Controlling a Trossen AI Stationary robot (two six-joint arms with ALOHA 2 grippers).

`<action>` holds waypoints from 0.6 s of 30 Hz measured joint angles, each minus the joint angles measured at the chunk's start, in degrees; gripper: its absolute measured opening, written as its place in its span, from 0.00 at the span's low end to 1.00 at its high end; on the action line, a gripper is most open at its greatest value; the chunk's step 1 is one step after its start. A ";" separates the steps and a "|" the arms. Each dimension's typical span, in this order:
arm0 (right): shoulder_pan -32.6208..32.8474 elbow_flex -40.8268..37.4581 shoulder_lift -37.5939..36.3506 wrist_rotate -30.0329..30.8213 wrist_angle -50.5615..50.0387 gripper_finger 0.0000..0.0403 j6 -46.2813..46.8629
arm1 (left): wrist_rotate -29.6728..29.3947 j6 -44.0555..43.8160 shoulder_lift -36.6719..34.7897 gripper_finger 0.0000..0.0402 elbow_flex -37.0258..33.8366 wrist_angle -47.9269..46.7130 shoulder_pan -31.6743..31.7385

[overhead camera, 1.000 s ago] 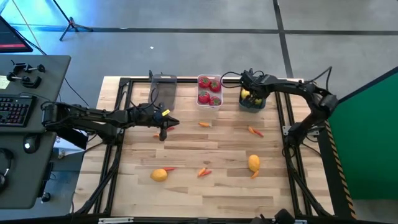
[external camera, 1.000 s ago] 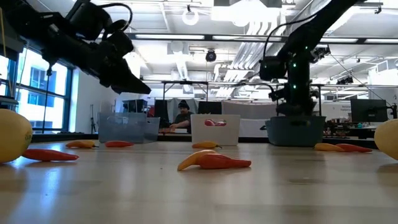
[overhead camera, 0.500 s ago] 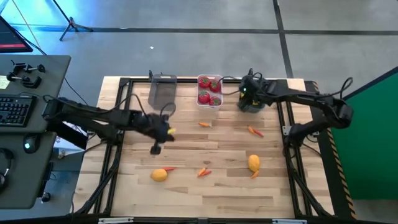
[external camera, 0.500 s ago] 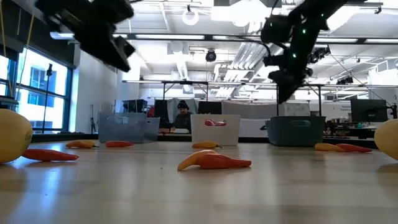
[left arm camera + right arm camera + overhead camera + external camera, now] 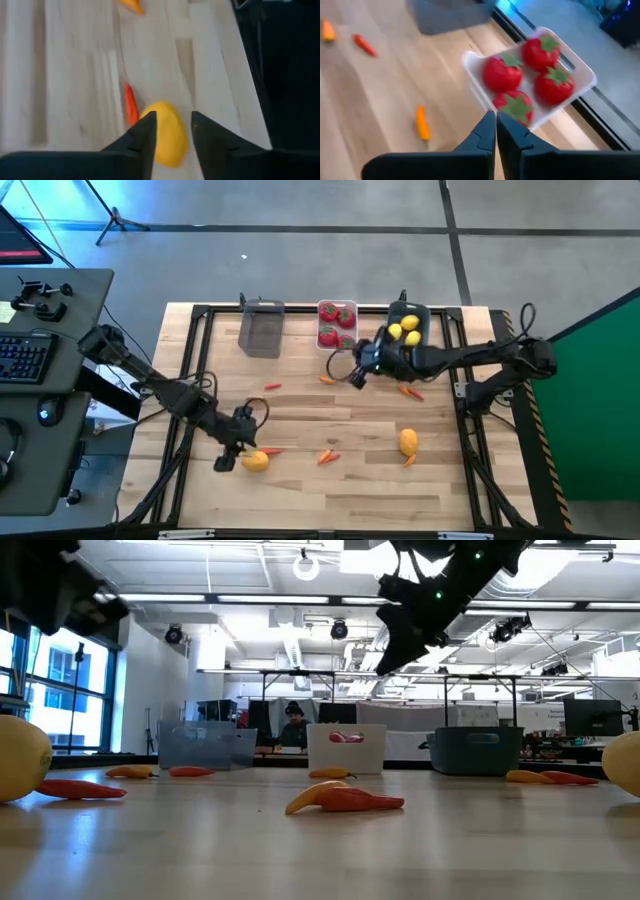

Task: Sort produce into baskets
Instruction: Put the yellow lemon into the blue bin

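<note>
My left gripper (image 5: 228, 458) hangs open over the table's near left. Seen from its wrist, its fingers (image 5: 172, 132) stand either side of a yellow lemon (image 5: 166, 132) below them, apart from it; a slim red chili pepper (image 5: 130, 105) lies against that lemon. My right gripper (image 5: 352, 372) is shut and empty (image 5: 496, 120), in the air just in front of the white basket (image 5: 320, 320), which holds red tomatoes (image 5: 502, 72). The dark basket (image 5: 425, 315) holds three lemons (image 5: 405, 330). The smoky grey basket (image 5: 262, 330) stands at the far left. Another lemon (image 5: 408, 442) rests near right.
Chili peppers lie scattered on the wood: near the white basket (image 5: 328, 379), right of centre (image 5: 410, 391), left of centre (image 5: 272, 386) and near centre (image 5: 328, 457). A black frame (image 5: 190, 380) rims the table. A desk with a keyboard (image 5: 25, 358) stands to the left.
My left gripper has swung from in front of the grey basket toward the table's near-left, ending over the lemon there. My right gripper has risen out of the dark basket and moved toward the table's left, tipping up, to in front of the white basket.
</note>
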 joint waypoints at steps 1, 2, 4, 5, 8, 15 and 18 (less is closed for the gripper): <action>1.19 0.00 0.70 0.82 0.87 0.01 0.00 | -0.34 -2.13 0.38 0.31 0.00 -0.88 -0.89; 2.22 0.00 1.44 1.42 1.63 0.01 0.12 | -0.77 -4.25 0.84 0.35 0.00 -1.79 -1.71; 4.00 0.00 2.67 2.37 2.71 0.02 1.06 | -1.18 -7.64 2.00 0.41 0.00 -3.08 -2.85; 4.74 0.00 3.10 2.78 3.03 0.02 1.29 | -1.20 -9.01 2.74 0.43 0.00 -3.53 -3.25; 6.52 0.00 4.09 3.96 3.33 0.00 1.49 | -1.27 -11.48 5.01 0.50 -0.02 -3.28 -4.00; 8.69 -0.02 4.45 5.21 3.17 0.00 2.53 | -0.20 -14.45 12.33 0.59 -0.02 -3.16 -4.17; 8.84 -0.02 4.45 5.19 3.02 0.00 2.13 | 1.59 -14.82 14.95 0.61 0.67 -3.17 -4.18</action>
